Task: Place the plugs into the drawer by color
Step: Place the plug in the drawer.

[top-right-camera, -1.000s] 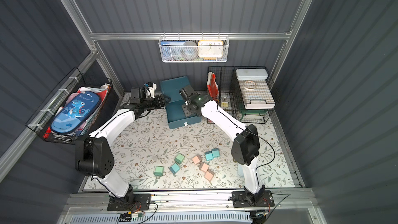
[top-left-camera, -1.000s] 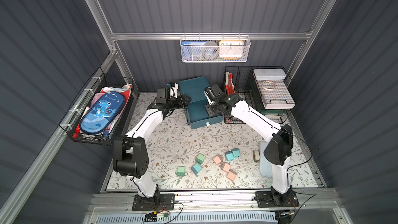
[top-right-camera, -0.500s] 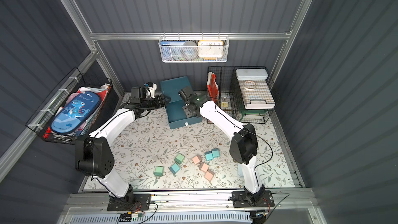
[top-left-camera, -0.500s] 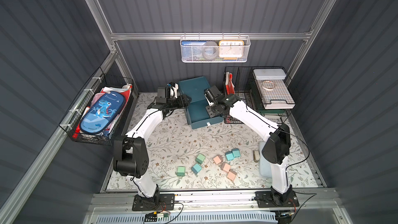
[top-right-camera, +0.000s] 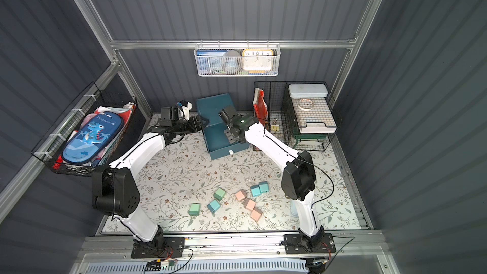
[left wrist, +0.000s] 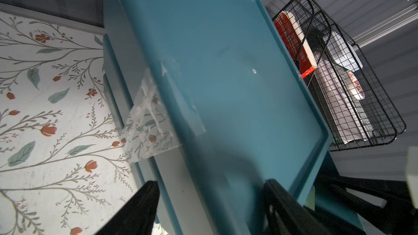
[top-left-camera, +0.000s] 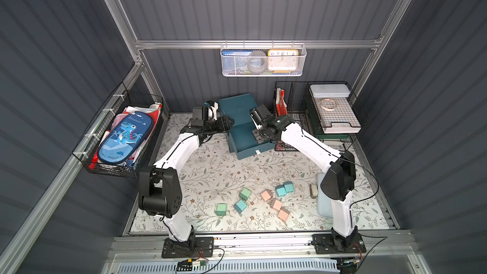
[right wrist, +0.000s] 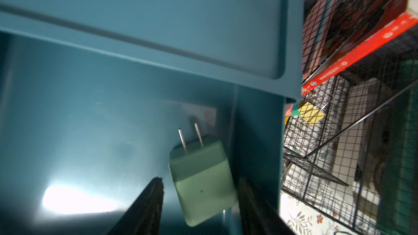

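Note:
The dark teal drawer cabinet [top-left-camera: 237, 109] [top-right-camera: 214, 106] stands at the back, its top drawer [top-left-camera: 247, 141] pulled out. My right gripper [right wrist: 200, 179] [top-left-camera: 257, 134] hangs open inside that drawer. A mint green plug [right wrist: 199, 166] lies tilted between its fingers, prongs pointing away, with a gap at one finger. My left gripper [left wrist: 210, 183] [top-left-camera: 226, 123] is open, astride the cabinet's top left edge. On the mat near the front lie two green plugs [top-left-camera: 245, 194], three blue ones [top-left-camera: 281, 191] and three pink ones [top-left-camera: 276, 204].
Black wire organisers [top-left-camera: 316, 117] stand right beside the cabinet. A beige stapler-like object [top-left-camera: 313, 190] and a pale blue lid [top-left-camera: 322, 201] lie by the right arm's base. A wire basket with a pencil case [top-left-camera: 123, 138] hangs on the left wall. Clear tape [left wrist: 153, 118] holds the cabinet's side.
My right jaws have spread apart and the green plug has come loose between them. The right arm shifted slightly over the open drawer. The left arm has stayed put.

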Motion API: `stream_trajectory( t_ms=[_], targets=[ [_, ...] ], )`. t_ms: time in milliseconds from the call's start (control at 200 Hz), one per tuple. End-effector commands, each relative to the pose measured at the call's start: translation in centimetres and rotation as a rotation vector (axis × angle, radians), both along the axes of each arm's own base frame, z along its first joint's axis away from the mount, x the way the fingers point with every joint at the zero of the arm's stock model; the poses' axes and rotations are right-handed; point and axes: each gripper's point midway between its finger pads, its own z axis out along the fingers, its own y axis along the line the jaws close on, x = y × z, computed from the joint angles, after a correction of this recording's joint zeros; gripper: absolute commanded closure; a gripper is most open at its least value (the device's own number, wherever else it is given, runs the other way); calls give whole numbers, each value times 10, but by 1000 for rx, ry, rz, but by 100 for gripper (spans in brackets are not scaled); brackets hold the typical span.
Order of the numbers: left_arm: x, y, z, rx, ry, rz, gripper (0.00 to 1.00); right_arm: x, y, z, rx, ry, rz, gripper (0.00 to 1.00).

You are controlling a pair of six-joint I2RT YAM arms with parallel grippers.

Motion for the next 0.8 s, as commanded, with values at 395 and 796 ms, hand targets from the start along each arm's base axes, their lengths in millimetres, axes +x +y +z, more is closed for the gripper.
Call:
stream_trajectory(
  t_ms=[395,796],
  targets=[
    [-5,2,-11,35,39,-13,23,-17,5,95,225,-102,48,39],
    [-4,2,-15,35,49,-11,23,-140,43,81,354,-161,248,46]
  ],
)
